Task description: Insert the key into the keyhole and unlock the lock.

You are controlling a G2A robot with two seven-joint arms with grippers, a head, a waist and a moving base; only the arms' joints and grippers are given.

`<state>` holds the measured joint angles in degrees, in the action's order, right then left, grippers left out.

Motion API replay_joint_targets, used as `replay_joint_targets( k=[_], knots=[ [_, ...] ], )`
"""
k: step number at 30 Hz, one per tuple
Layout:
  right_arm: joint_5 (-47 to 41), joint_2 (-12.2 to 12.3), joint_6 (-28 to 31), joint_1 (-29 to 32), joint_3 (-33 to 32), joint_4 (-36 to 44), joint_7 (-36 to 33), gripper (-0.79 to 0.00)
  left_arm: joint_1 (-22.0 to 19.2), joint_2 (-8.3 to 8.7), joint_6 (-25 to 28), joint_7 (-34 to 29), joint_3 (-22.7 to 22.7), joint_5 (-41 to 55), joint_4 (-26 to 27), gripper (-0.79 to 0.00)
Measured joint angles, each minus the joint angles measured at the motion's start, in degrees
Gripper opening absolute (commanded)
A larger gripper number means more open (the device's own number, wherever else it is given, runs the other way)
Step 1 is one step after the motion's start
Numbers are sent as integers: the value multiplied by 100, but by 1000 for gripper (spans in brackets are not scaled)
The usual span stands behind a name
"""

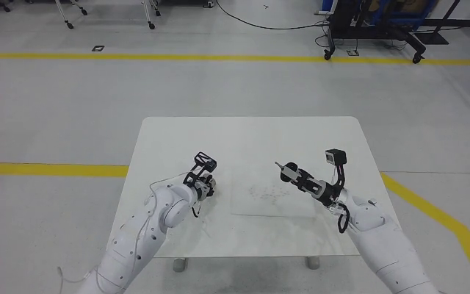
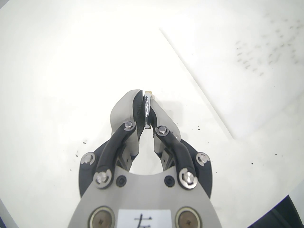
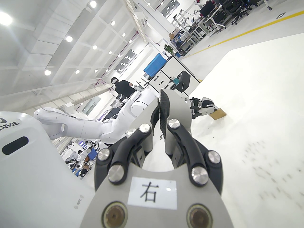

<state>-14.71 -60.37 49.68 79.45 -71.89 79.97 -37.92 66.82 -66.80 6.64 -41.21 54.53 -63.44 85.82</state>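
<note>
The left gripper (image 2: 144, 94) is pinched tight on the lock (image 3: 218, 114). Its ribbed black rubber pads (image 2: 137, 110) clamp the bright, rounded steel shackle (image 2: 147, 111), and a sliver of the brass body peeks past the tips. In the right wrist view the lock is a small, squarish, matte brass block, down on the table (image 1: 250, 136) just beyond those tips. In the top view this gripper sits at about 9 o'clock from the table's middle.

The right gripper (image 3: 161, 96) has its grey metal fingers pressed together, pad on pad. In the top view a slim grey sliver, the key (image 1: 278, 165) as far as can be told, juts from its tips toward 10 o'clock. The lock lies at 9 o'clock from it, well apart.

Between the two, reaching toward 5 o'clock, a thin, flat white sheet (image 1: 294, 204) lies on the smooth white tabletop. It is peppered with short dark scuffs (image 1: 268, 192). Farther off, at 12 o'clock, a yellow line (image 1: 220, 56) crosses the pale grey floor.
</note>
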Motion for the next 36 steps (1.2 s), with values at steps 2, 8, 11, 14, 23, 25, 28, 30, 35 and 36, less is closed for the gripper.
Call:
replay_joint_targets(
  k=[2, 8, 11, 14, 23, 25, 28, 30, 35, 36],
  knots=[
    [0, 0, 0, 0, 0, 0, 0, -785, 45, -10, 34, 263, 103, 265, 87, -785],
    [0, 0, 0, 0, 0, 0, 0, -785, 325, -17, 516, 1094, 636, 1875, 355, -785],
    [0, 0, 0, 0, 0, 0, 0, -785, 438, -16, 930, 1251, 884, 2858, 368, -785],
    [0, 0, 0, 0, 0, 0, 0, -785, 477, -5, 1285, 1259, 1005, 3399, 361, -785],
    [-8, -67, -172, -49, 225, 40, 221, -785, 514, -52, 935, 1118, 1007, 4264, 236, -785],
    [-58, -148, -224, -214, 462, -115, 440, -785, 421, -88, 645, 727, 961, 4974, 23, -785],
    [-188, -283, -190, -510, 820, -449, 736, -785, 245, -140, 248, 120, 914, 6039, -257, -785],
    [-118, -357, -175, -670, 1015, -623, 868, -785, 148, -148, 139, -77, 891, 6290, -371, -785],
    [2, -509, -212, -920, 1378, -822, 1144, -785, 72, -156, 325, -15, 827, 6155, -320, -785],
    [-2, -513, -220, -926, 1386, -827, 1154, -785, 69, -155, 390, -11, 825, 6126, -303, -785]
  ],
)
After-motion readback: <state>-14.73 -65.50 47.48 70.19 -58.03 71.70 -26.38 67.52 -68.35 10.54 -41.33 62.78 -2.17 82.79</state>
